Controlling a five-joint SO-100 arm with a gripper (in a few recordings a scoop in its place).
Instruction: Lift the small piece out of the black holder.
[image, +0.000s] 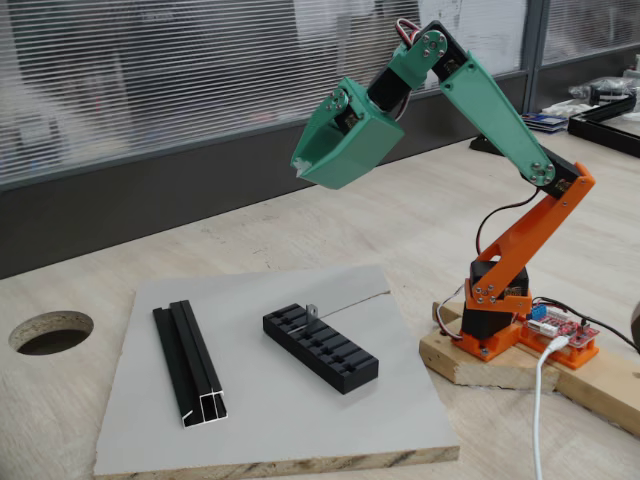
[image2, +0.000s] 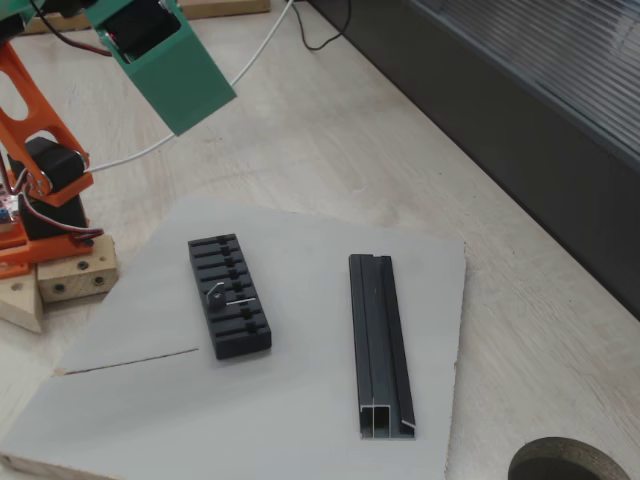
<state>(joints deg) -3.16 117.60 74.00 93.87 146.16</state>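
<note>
The green gripper (image: 303, 166) hangs in the air at upper centre of a fixed view, well above the grey board (image: 260, 420), its tip pointing down and left; whether its fingers are parted or closed cannot be told, and nothing is seen held in them. In the other fixed view the gripper (image2: 188, 118) sits at upper left, clear of everything on the board (image2: 300, 400). The black holder (image: 320, 347) lies on the board near the frame centre, its slotted top facing up. The small piece (image: 311, 313) stands upright in a slot near the holder's far end; from the other side the small piece (image2: 215, 293) shows around the middle of the holder (image2: 229, 296). A longer black grooved rail (image: 189, 363) lies apart, left of the holder.
</note>
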